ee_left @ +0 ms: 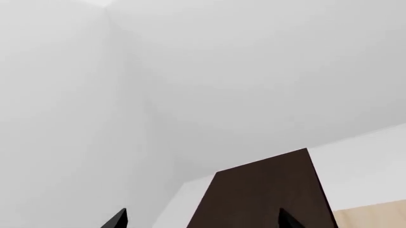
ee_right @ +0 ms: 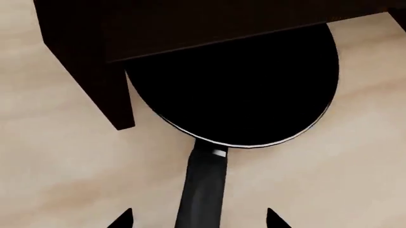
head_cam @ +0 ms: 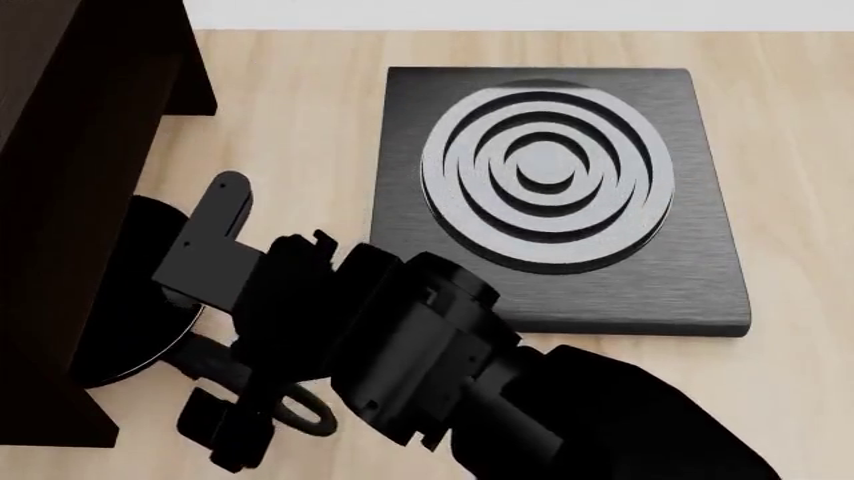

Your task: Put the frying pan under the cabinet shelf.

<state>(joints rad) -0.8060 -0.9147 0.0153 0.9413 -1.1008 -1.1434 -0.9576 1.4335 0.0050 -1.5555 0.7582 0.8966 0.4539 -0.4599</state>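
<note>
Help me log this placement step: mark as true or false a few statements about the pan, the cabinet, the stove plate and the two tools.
1. The frying pan lies partly under the cabinet shelf. True.
2. The pan sits on the stove plate. False: the plate is bare; the pan is on the wooden top.
3. The right tool is shut on the pan's handle. False: its fingertips stand apart on either side.
4. The left wrist view shows no pan. True.

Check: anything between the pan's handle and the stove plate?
Partly hidden. In the head view the right arm covers most of the stretch between the frying pan's handle and the stove plate; only bare wooden counter shows.
</note>
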